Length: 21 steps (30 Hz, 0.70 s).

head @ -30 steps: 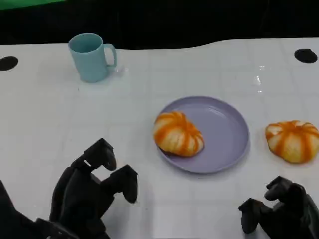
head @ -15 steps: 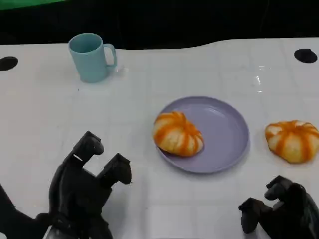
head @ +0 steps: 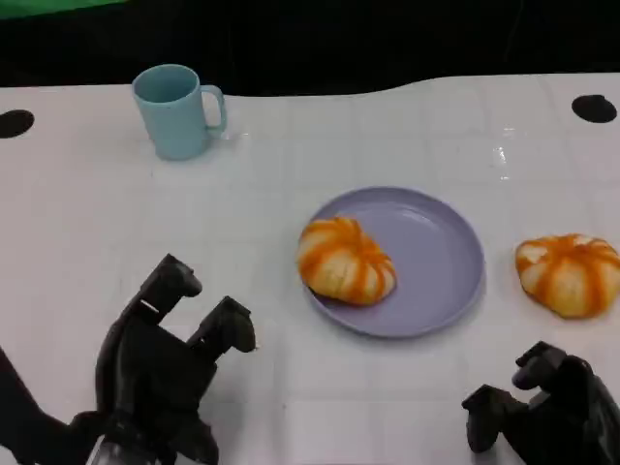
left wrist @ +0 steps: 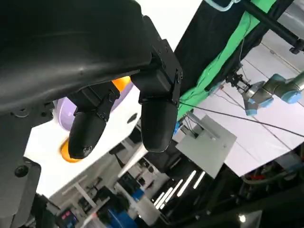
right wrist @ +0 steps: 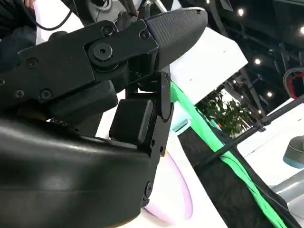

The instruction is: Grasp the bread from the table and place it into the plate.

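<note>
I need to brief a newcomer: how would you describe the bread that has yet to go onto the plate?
Start at the purple plate near the middle of the white table. Look to its right: the loose bread lies on bare tabletop, apart from the plate's rim. The other bread, equally orange-striped, sits on the plate's left side.

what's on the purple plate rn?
One orange-striped bread roll sits on the left part of the purple plate. The plate surface under the roll is covered. A second roll lies on the table, right of the plate.
</note>
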Tool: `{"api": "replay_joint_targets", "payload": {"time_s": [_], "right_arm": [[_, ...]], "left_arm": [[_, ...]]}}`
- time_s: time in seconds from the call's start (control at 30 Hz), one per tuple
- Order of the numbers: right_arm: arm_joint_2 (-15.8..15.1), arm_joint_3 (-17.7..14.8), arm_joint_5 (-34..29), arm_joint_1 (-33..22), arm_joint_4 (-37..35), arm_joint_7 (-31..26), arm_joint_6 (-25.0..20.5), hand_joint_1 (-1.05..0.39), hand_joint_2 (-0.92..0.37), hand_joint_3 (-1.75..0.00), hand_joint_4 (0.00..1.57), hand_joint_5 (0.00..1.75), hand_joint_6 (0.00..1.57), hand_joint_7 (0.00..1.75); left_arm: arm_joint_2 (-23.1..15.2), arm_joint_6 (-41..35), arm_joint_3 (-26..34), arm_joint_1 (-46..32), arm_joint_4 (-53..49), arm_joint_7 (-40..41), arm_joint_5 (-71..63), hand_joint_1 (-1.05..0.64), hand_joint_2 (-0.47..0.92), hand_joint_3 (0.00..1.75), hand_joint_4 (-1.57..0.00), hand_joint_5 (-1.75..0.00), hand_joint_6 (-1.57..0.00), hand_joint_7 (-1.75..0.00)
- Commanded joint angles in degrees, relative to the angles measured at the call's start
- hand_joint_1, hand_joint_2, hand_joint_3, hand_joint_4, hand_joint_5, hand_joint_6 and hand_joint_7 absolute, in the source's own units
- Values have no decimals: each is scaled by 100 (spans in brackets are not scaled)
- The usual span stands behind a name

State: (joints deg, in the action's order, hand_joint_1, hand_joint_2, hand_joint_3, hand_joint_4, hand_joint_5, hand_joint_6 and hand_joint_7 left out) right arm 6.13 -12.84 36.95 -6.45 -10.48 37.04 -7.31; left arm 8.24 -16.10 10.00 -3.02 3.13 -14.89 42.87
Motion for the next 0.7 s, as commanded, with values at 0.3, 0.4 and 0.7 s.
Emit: {"api": "replay_joint_targets", "payload": {"time_s": [0.3, 0.4, 0.7], "right_arm": [[-23, 30, 62, -29, 145, -107, -43, -83, -91, 0, 139, 101, 141, 63], [-18, 35, 76, -45, 176, -122, -64, -83, -90, 0, 140, 101, 141, 63], [3, 65, 54, -126, 282, -224, -61, -83, -91, 0, 137, 104, 139, 66]], "left_arm": [[-515, 753, -120, 112, -441, -992, -755, -59, 85, 0, -42, -71, -49, -11], [-472, 1458, -224, 77, -523, -833, -1413, -59, 88, 0, -42, -56, -45, -2], [32, 3638, -371, 27, -1074, 499, -3281, -27, 92, 16, -75, -40, -71, -9]]}}
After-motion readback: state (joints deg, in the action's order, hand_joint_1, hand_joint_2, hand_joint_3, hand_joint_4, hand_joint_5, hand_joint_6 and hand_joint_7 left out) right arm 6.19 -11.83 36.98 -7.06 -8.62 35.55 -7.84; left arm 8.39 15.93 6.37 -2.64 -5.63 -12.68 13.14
